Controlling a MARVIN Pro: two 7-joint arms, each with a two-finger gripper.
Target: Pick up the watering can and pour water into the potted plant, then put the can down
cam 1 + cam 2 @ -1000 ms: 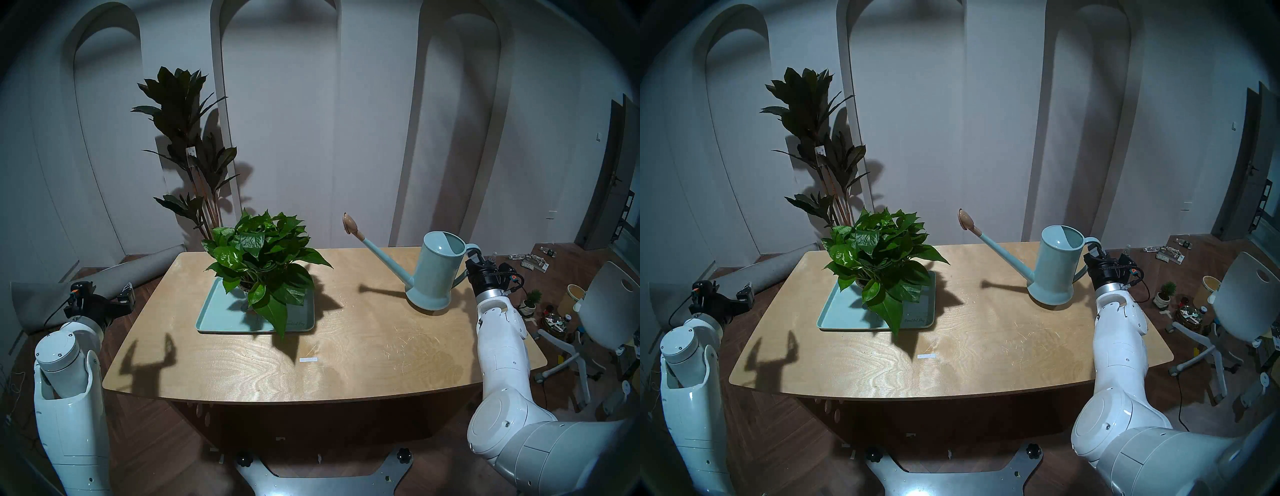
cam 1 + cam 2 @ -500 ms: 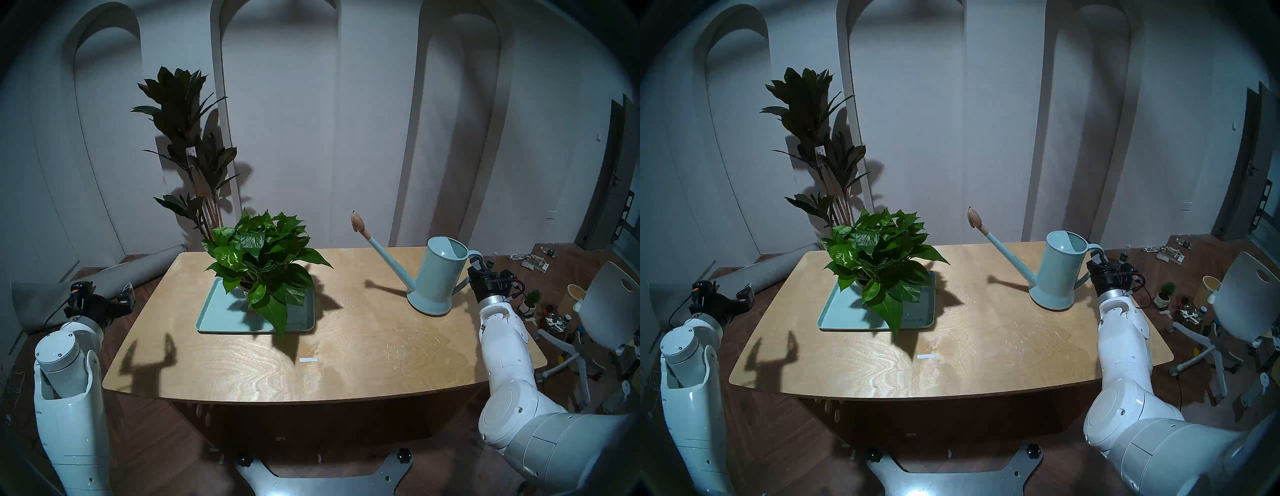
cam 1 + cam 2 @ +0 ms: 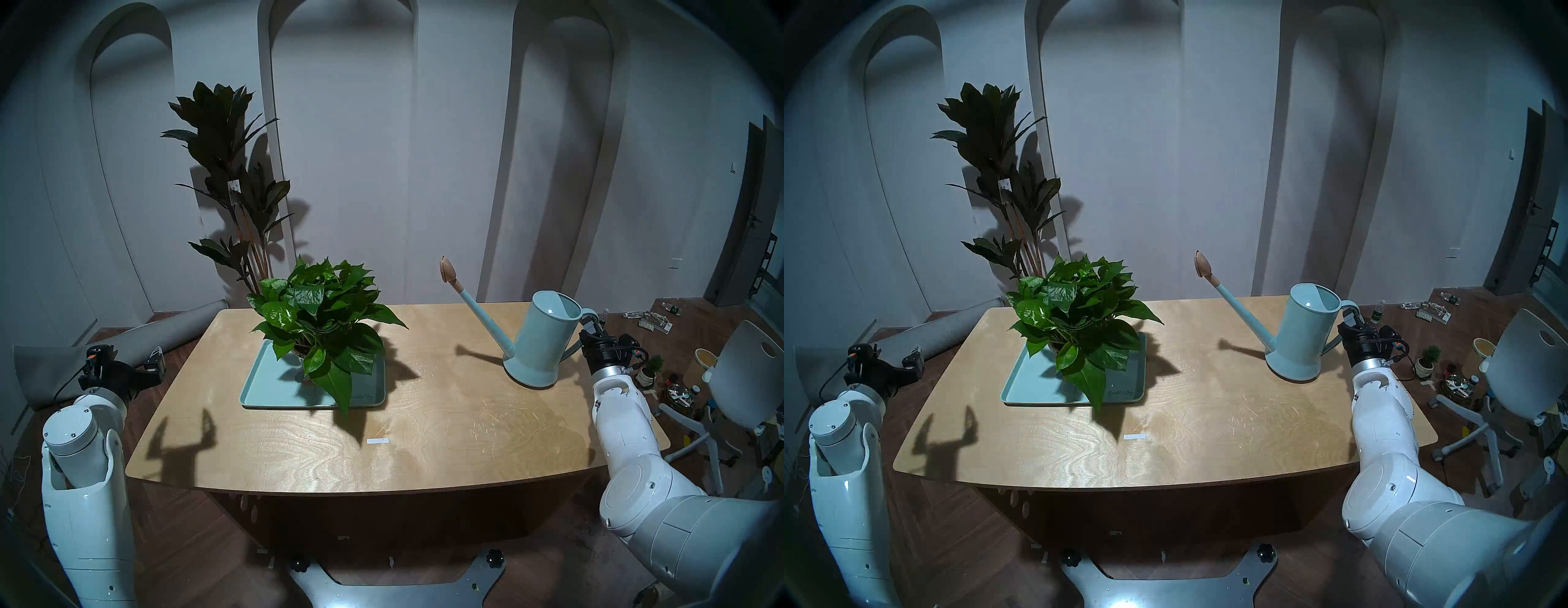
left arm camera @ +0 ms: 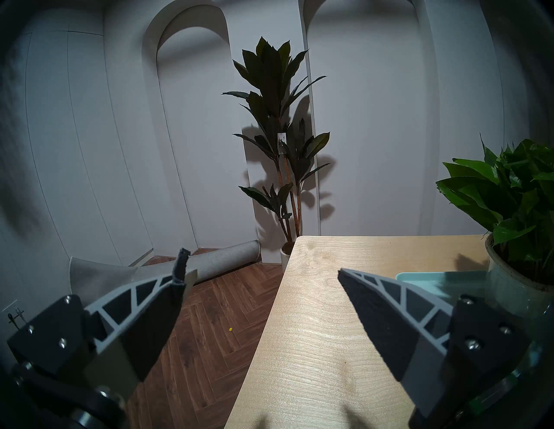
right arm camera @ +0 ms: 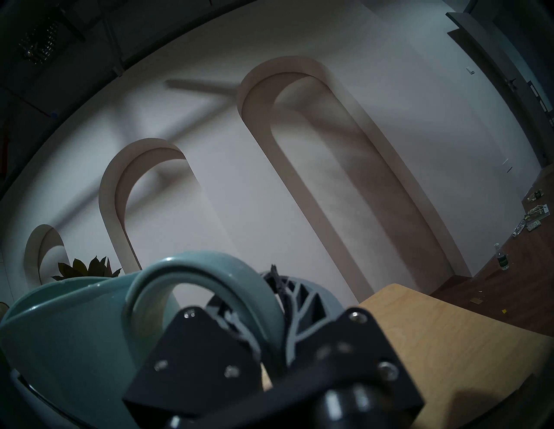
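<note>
Right gripper (image 3: pixel 590 330) is clamped on the handle of the can (image 3: pixel 544 337), which has moved rightward over the last second and now leans spout-up near the table's (image 3: pixel 424 446) right edge, away from the plant (image 3: pixel 318 316). Base looks at or just off the wood, so likely the put-down phase. Left gripper (image 4: pixel 260 299) wide open, empty, by the left edge.

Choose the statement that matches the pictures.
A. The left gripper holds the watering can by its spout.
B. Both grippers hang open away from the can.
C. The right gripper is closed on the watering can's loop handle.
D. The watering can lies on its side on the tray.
C: in the right wrist view the right gripper has its fingers clamped on the loop handle of the watering can; the left gripper is open and empty.
</note>
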